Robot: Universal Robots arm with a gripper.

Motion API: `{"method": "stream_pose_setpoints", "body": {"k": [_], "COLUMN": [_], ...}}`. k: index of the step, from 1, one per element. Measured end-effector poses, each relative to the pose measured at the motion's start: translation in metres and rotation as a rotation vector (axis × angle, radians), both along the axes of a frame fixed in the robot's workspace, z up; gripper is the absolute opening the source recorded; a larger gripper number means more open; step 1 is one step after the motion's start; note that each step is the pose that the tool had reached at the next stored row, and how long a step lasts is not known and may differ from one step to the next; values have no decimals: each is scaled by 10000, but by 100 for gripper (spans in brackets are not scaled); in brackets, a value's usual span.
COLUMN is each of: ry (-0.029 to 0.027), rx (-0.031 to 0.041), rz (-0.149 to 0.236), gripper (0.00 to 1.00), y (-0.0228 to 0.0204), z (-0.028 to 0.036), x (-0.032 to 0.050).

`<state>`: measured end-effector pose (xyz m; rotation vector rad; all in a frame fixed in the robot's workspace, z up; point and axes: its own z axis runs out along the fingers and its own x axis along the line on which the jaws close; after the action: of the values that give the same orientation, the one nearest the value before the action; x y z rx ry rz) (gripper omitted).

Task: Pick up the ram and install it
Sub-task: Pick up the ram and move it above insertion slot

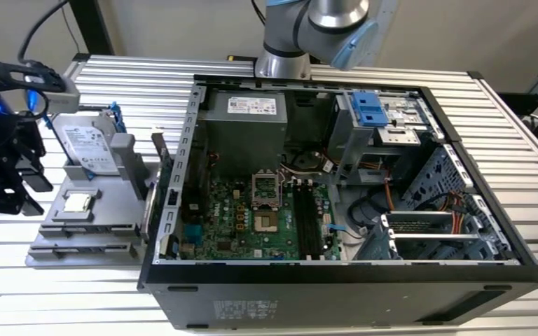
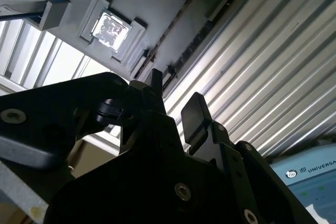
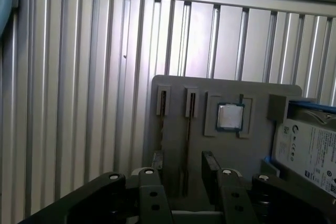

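- While the gripper hangs at the exterior view's far left, its jaws stand wide apart and hold nothing; both black fingers are bare.
- Just past the jaws lies the grey holder. The ram seems to be the thin dark strip standing on edge in one of its long slots. In the first wrist view it is framed by the gap between the jaws, and the fingers do not touch it.
- Beside that slot, further from the jaws, the processor chip sits in a square pocket.
- Beyond it the hard drive leans in the holder.
- Well apart from the jaws, toward the exterior view's right, the open computer case shows its green motherboard.
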<state>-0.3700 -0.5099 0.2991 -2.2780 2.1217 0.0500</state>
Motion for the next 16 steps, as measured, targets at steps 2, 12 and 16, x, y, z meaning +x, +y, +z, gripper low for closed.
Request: {"method": "stream_pose_setpoints", "body": {"k": [2, 12, 16], "ry": [4, 5, 4], "rx": [-2, -19, -19], "rz": [-22, -88, -87], "gripper": [100, 100, 100], "y": [0, -18, -34], "z": [-24, -138, -187], "x": [0, 0, 4]}}
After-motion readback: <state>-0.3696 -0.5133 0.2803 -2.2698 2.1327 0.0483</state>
